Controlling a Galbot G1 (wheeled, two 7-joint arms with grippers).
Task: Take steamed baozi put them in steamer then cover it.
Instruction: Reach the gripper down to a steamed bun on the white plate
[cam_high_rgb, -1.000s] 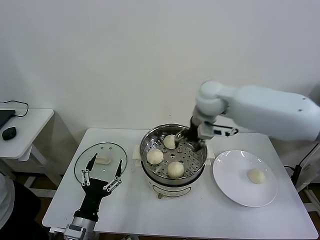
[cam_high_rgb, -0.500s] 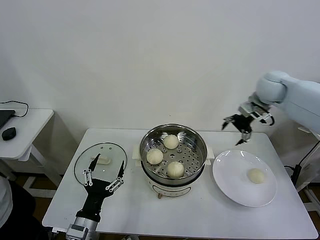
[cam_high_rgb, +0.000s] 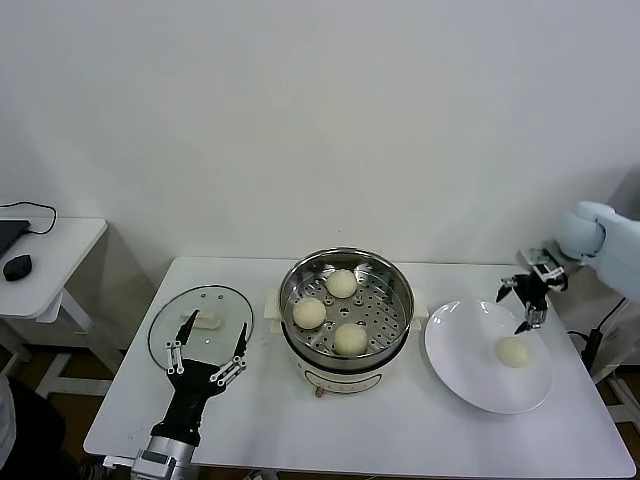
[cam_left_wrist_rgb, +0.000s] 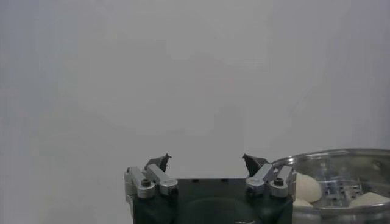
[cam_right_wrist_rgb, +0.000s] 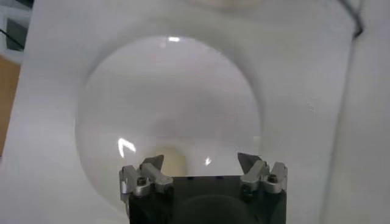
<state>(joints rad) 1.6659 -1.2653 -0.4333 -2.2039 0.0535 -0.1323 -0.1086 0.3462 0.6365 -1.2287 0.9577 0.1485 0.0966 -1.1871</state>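
Three baozi (cam_high_rgb: 341, 283) in steamer (cam_high_rgb: 400, 290) (uncovered); cover (cam_high_rgb: 170, 322) lies beside.

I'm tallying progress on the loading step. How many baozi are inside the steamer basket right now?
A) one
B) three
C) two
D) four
B: three steamed baozi sit in the steamer, while a fourth bun remains on the white plate, below the open right gripper.

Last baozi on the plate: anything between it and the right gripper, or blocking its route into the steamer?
Nothing visible. The right gripper is open, above and just behind the baozi on the white plate. The steamer is uncovered, with free space among its three buns. The glass lid lies left of it, by the left gripper.
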